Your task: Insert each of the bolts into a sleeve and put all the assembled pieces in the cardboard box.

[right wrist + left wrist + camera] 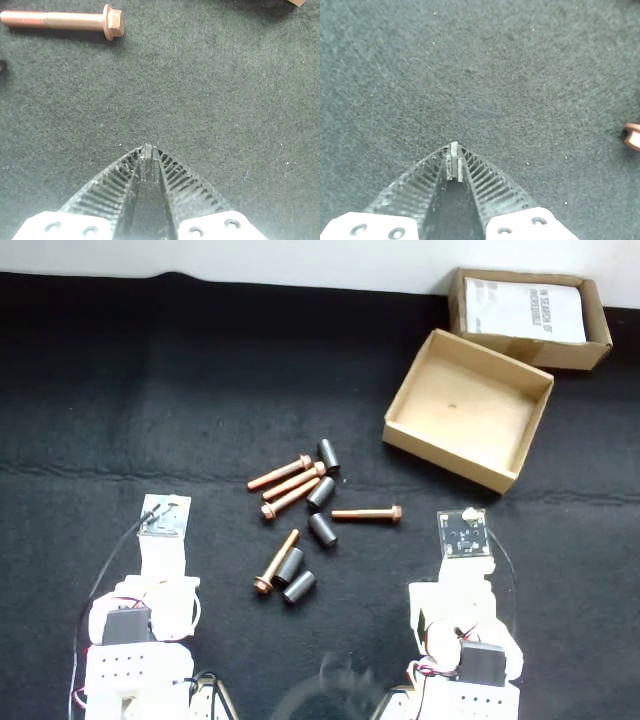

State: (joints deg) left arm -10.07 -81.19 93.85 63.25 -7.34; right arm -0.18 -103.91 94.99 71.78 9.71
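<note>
High view: the cardboard box [470, 410] lies beyond the right arm. Right gripper [148, 149] and left gripper [454, 146] both have jaws together. One bolt [62, 21] lies crosswise ahead of the right gripper, head end nearer.

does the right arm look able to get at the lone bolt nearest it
Probably yes: the lone bolt lies on bare cloth just ahead of the shut right hand, nothing between them.
</note>
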